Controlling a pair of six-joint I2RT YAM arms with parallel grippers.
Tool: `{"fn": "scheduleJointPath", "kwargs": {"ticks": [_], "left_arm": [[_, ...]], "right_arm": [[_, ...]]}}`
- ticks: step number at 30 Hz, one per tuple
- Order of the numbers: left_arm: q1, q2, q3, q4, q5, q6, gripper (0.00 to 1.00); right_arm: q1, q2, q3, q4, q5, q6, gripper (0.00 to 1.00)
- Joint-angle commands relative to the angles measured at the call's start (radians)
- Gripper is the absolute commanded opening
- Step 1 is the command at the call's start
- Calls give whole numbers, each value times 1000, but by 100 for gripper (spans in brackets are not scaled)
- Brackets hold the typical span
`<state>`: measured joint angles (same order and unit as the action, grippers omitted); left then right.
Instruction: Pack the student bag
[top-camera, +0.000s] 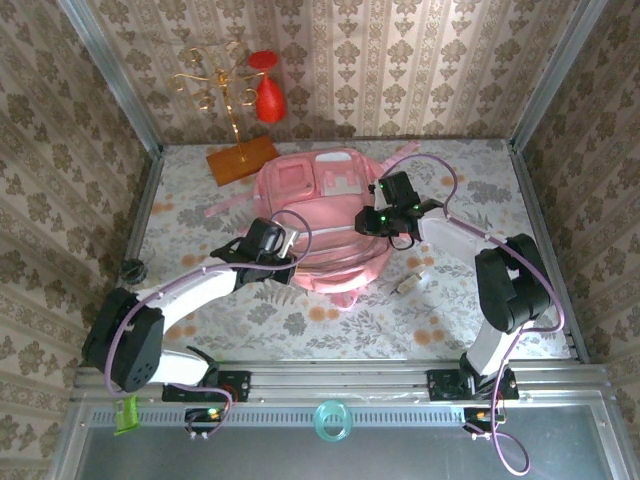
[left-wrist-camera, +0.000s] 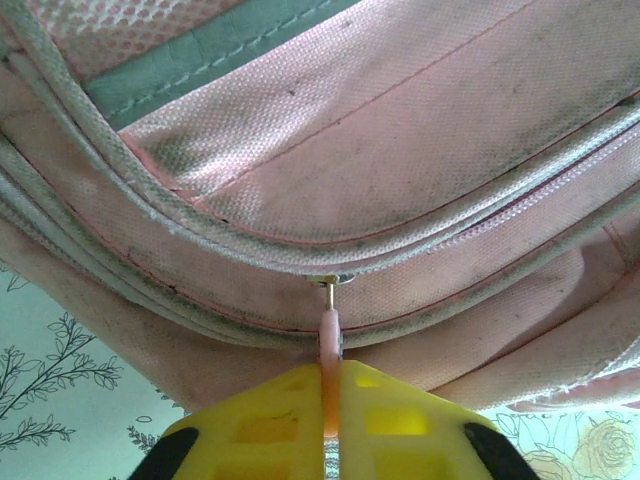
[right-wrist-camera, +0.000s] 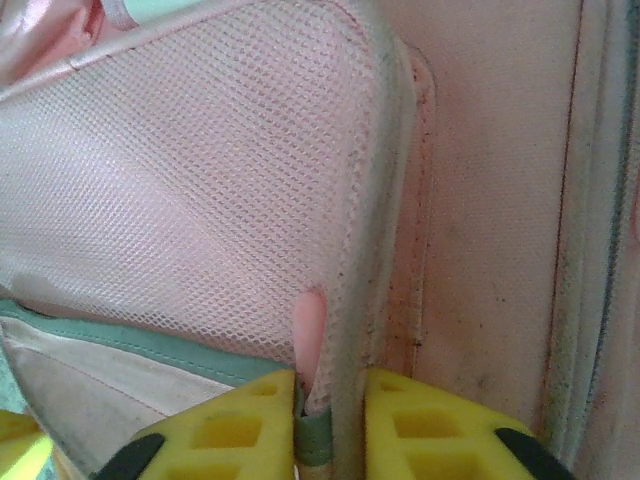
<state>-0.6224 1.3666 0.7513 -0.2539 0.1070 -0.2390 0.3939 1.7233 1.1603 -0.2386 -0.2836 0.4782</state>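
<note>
Zipper tab (left-wrist-camera: 329, 335) is pinched in the left claw (left-wrist-camera: 331, 390); the right claw (right-wrist-camera: 326, 400) pinches the edge of the bag (top-camera: 330, 265). Pull slowly along the zipper while the right claw holds firm.

No legible text, label, brand, number or sign on bag (top-camera: 330, 262) or anywhere else.
</note>
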Motion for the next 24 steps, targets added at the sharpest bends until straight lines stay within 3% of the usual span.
{"fn": "scheduleJointPath", "kwargs": {"ticks": [1,12,16,24], "left_arm": [[-3,25,-8,-4,-27,7,12],[-3,86,21,-9,-72,27,15],[-3,84,28,-13,-80,36,0],[34,-14,3,-35,-40,67,0]], "right_arm": [[5,-5,-7,35,-12,11,14],[4,-11,-1,23,-28,-15,0],[-1,-19,22,-16,-30,-59,0],[-27,10,109,-196,32,-251,0]]}}
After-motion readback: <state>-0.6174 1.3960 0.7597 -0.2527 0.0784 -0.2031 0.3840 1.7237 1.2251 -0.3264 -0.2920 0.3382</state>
